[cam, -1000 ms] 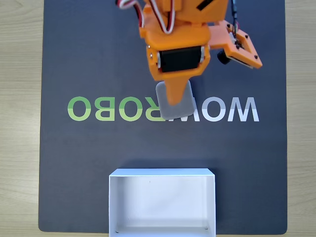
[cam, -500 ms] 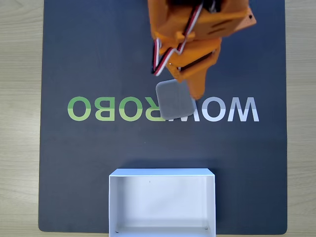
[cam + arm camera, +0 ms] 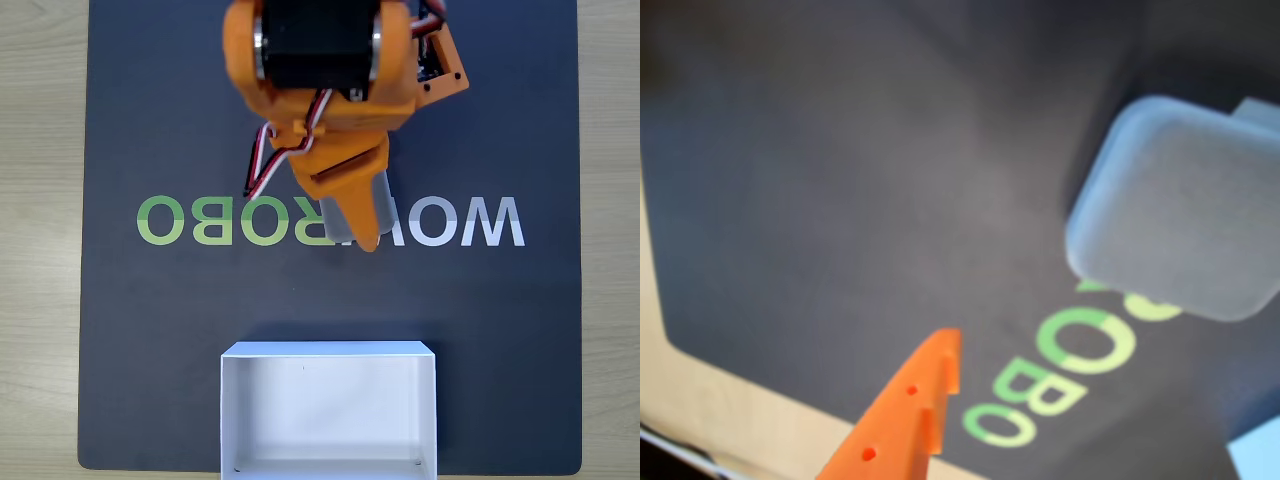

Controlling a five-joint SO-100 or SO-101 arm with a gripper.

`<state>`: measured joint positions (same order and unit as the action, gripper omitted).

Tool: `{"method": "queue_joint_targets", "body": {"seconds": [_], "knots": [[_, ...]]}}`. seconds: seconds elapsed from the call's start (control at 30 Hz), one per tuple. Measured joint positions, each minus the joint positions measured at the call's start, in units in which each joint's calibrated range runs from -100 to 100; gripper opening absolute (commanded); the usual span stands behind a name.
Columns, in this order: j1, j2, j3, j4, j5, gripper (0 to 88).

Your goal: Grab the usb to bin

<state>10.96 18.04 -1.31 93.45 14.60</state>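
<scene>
We saw a wooden table (image 3: 40, 250) under a dark mat (image 3: 150, 330) printed with green and white letters (image 3: 180, 220). The orange arm (image 3: 320, 60) hung over the mat's upper middle in the fixed view, covering most of what lay beneath it. The bin (image 3: 328, 410) sat well apart from the jaws, at the mat's lower edge, open and white.

The usb (image 3: 1175, 205) lay flat on the mat among the letters. In the fixed view only grey slivers of it (image 3: 384, 205) showed on either side of the orange finger (image 3: 355, 205) crossing above it. In the wrist view one finger (image 3: 905, 415) stood apart from the usb, with bare mat between. We could not tell how wide the gripper (image 3: 368, 238) stood, nor whether it touched the usb.
</scene>
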Motion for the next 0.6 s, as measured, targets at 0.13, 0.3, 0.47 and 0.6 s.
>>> {"method": "queue_joint_targets", "body": {"seconds": [0.13, 0.3, 0.47, 0.6], "knots": [[-0.62, 5.0, 0.0, -3.97, -0.21, 52.4], [-0.88, 9.99, 0.0, -8.19, -0.26, 52.4], [-3.63, 12.4, -0.09, -10.69, -0.31, 52.4], [-5.39, 13.04, -0.09, -11.38, -0.31, 52.4]]}}
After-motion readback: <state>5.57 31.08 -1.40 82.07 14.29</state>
